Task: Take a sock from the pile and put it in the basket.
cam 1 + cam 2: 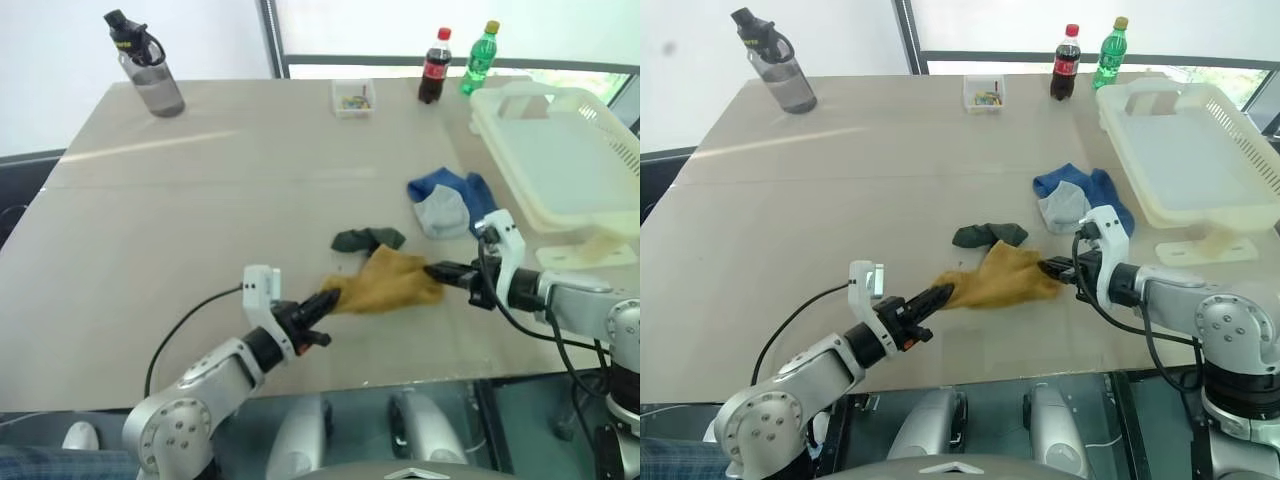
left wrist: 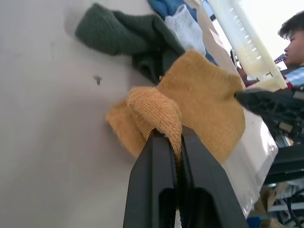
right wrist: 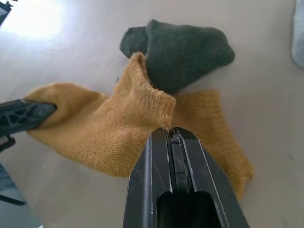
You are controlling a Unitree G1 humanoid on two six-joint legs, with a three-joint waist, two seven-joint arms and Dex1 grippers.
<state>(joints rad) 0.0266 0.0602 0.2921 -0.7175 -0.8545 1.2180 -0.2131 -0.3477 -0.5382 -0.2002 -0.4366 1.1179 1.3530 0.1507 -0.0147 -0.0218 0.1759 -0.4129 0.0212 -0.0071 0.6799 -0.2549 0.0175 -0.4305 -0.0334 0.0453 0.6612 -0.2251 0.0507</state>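
mustard-yellow sock stretched between two grippers, low over the beige table near its front edge. left gripper reaches forward and rightward, nearly level, fingers clamped on one end of the sock. right gripper points leftward, slightly down, pinching the opposite end. dark green sock lies just behind; blue sock beyond. cream basket sits at the table's right edge.

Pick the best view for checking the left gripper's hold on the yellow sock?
Left wrist view: the left gripper is shut on the yellow sock, a fold bunched between its fingers. Head views show that grip side-on; right wrist view catches its tip at the sock's edge.
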